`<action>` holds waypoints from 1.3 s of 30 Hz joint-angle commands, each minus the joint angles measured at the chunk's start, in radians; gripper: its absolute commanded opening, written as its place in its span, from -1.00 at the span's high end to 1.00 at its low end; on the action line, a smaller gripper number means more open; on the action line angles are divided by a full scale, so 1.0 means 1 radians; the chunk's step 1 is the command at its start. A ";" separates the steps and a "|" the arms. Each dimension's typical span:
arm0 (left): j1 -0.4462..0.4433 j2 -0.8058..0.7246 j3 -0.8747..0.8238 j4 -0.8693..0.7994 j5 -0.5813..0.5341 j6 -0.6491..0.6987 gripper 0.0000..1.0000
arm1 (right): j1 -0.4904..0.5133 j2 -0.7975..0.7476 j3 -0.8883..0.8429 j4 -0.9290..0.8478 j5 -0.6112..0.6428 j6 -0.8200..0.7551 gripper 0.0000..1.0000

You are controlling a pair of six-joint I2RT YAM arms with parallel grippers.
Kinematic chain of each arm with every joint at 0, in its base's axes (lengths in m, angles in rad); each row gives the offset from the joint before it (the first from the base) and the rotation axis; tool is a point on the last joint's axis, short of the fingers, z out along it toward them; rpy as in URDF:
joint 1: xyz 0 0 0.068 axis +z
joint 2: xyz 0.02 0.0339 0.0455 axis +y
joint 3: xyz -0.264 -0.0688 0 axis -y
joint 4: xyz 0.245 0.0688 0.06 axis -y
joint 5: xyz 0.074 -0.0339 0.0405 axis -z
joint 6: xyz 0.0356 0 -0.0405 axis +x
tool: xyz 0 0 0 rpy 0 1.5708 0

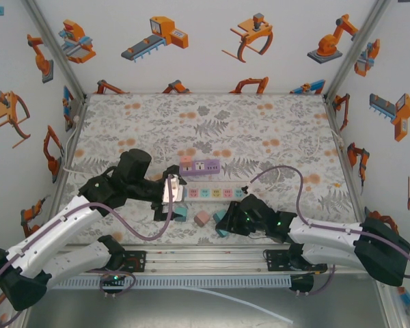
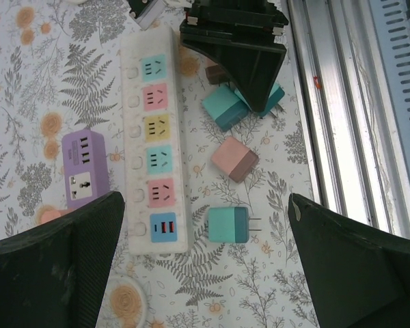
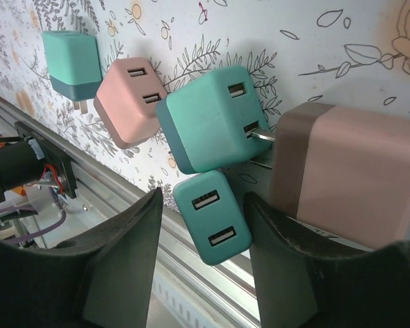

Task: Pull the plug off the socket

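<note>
Dark fingers (image 3: 123, 263) flank a small teal charger (image 3: 212, 225) on the floral bench (image 3: 314, 41), with a larger teal charger (image 3: 215, 119), a pink charger (image 3: 126, 99) and a pink-and-brown charger (image 3: 348, 171) just beyond it.

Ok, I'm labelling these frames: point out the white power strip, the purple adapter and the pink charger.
white power strip (image 2: 156, 128), left wrist view, on its yellow socket.
purple adapter (image 2: 84, 171), left wrist view, its top face.
pink charger (image 2: 227, 154), left wrist view, its pink half.

Matt plastic teal plug (image 3: 215, 116), smooth plastic power strip (image 2: 157, 147), metal rail (image 2: 342, 102)
</note>
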 commanded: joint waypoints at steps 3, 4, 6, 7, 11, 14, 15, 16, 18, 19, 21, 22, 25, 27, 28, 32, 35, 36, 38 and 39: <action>-0.006 -0.015 -0.022 0.039 -0.005 -0.019 -0.94 | 0.008 -0.054 0.028 -0.157 0.074 -0.044 -0.06; -0.005 -0.012 -0.023 0.049 -0.005 -0.021 -0.94 | 0.008 -0.072 0.034 -0.185 0.086 -0.052 -0.08; -0.005 -0.006 -0.023 0.066 -0.007 -0.030 -0.94 | 0.007 -0.106 0.047 -0.233 0.107 -0.071 -0.11; -0.005 0.000 -0.022 0.072 -0.007 -0.034 -0.94 | 0.008 -0.127 0.054 -0.258 0.117 -0.082 -0.12; -0.006 0.011 -0.020 0.099 -0.022 -0.049 -0.94 | 0.008 -0.203 0.093 -0.343 0.153 -0.122 -0.13; -0.005 0.011 -0.024 0.126 -0.033 -0.066 -0.94 | 0.008 -0.248 0.146 -0.416 0.180 -0.165 -0.14; -0.006 0.009 -0.025 0.140 -0.040 -0.081 -0.94 | 0.008 -0.264 0.169 -0.442 0.194 -0.187 -0.14; -0.006 0.007 -0.027 0.156 -0.050 -0.099 -0.94 | 0.007 -0.280 0.194 -0.463 0.211 -0.214 -0.13; -0.005 0.011 -0.023 0.172 -0.068 -0.128 -0.94 | 0.008 -0.305 0.236 -0.484 0.242 -0.291 -0.13; -0.006 0.013 -0.021 0.184 -0.080 -0.147 -0.94 | 0.008 -0.316 0.260 -0.492 0.265 -0.348 -0.13; -0.006 0.019 -0.019 0.212 -0.105 -0.191 -0.94 | 0.008 -0.331 0.310 -0.511 0.328 -0.488 -0.13; -0.005 0.022 -0.017 0.222 -0.118 -0.209 -0.94 | 0.007 -0.335 0.334 -0.513 0.355 -0.566 -0.13; -0.005 0.032 -0.011 0.248 -0.179 -0.280 -0.94 | 0.007 -0.329 0.407 -0.494 0.465 -0.792 -0.28; -0.005 0.049 0.006 0.248 -0.245 -0.364 -0.94 | 0.008 -0.319 0.441 -0.427 0.502 -0.960 -0.38; -0.004 0.056 0.015 0.250 -0.275 -0.406 -0.94 | 0.008 -0.312 0.449 -0.393 0.504 -1.037 -0.41; 0.016 0.096 0.064 0.241 -0.434 -0.648 -0.94 | 0.007 -0.264 0.467 -0.207 0.443 -1.381 -0.57; 0.066 0.119 0.091 0.228 -0.454 -0.795 -0.94 | 0.007 -0.211 0.506 -0.148 0.368 -1.591 -0.63; 0.083 0.120 0.091 0.231 -0.455 -0.834 -0.94 | 0.007 -0.191 0.515 -0.132 0.349 -1.649 -0.66; 0.118 0.123 0.081 0.243 -0.519 -0.937 -0.94 | 0.005 -0.143 0.537 -0.112 0.306 -1.776 -0.72; 0.135 0.124 0.076 0.241 -0.564 -0.992 -0.94 | 0.003 -0.118 0.549 -0.114 0.288 -1.830 -0.75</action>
